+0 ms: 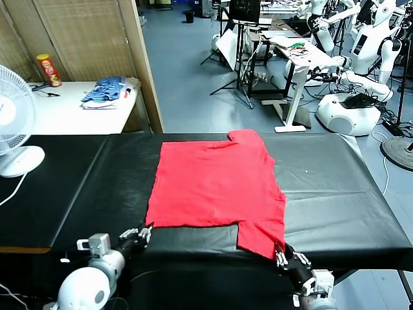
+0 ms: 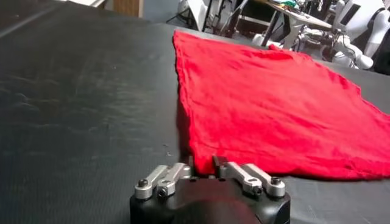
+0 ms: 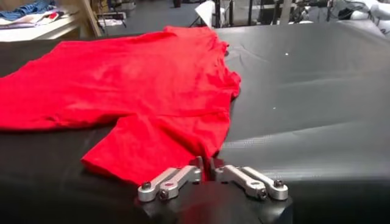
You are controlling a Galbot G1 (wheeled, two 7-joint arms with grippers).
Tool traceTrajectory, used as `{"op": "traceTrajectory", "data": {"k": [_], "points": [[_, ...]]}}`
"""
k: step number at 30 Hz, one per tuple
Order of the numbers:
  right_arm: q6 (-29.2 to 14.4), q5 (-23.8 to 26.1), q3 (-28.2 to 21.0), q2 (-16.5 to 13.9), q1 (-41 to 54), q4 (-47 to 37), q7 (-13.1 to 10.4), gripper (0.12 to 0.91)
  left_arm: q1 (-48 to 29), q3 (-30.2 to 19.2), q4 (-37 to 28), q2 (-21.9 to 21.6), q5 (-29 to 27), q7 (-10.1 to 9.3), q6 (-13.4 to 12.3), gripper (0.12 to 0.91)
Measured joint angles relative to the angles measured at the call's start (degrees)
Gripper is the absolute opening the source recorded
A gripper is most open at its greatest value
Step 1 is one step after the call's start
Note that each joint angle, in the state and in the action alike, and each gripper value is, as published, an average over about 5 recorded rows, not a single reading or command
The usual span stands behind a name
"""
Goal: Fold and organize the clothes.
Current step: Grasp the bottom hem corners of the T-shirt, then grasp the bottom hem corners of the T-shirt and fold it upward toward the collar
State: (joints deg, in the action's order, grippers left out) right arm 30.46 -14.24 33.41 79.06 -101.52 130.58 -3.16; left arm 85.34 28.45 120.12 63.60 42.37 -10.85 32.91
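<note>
One T-shirt (image 1: 216, 187), bright red, plain side up, spread flat on the black counter (image 1: 335, 187). Landmark: the shirt.

Two grippers, both at the counter's near edge. Left gripper (image 1: 146, 233) at the shirt's near left corner, fingers drawn together on the cloth of that corner, as the left wrist view shows (image 2: 202, 165). Right gripper (image 1: 282, 257) at the tip of the near sleeve (image 1: 261, 236), which hangs toward the counter's front edge; fingers closed, pinching the sleeve hem (image 3: 206, 163).

Around: one white fan (image 1: 14, 123) well to the left of the shirt, standing on the counter. Beyond the shirt, far left, a white side table (image 1: 64, 113) carries one blue striped pile of clothes (image 1: 106, 90) and one red can (image 1: 48, 70).

Bare black counter lies wide on both sides of the shirt; nothing rests on the shirt itself.
</note>
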Motion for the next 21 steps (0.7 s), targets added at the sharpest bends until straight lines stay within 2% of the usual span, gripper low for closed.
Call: {"op": "traceTrajectory", "data": {"k": [7, 11, 15, 21], "points": [[-3.0, -3.8, 2.3, -1.8, 1.9, 2.2, 0.6, 0.121, 3.7, 1.4, 5.1, -0.5, 0.5, -0.31, 0.1, 0.126], [-5.5, -5.3, 2.1, -3.1, 6.5, -0.6, 1.3, 0.121, 3.5, 1.7, 6.9, -0.1, 1.2, -0.38, -1.8, 0.126], [-7.6, -6.0, 0.9, -4.6, 12.8, -5.5, 1.8, 0.121, 0.7, 1.3, 6.2, 0.8, 1.2, -0.37, -3.7, 0.126], [-10.4, -6.4, -1.8, -6.0, 22.3, -13.2, 2.0, 0.121, -5.2, 0.0, 2.6, 1.4, 0.9, -0.5, -5.0, 0.126]]}}
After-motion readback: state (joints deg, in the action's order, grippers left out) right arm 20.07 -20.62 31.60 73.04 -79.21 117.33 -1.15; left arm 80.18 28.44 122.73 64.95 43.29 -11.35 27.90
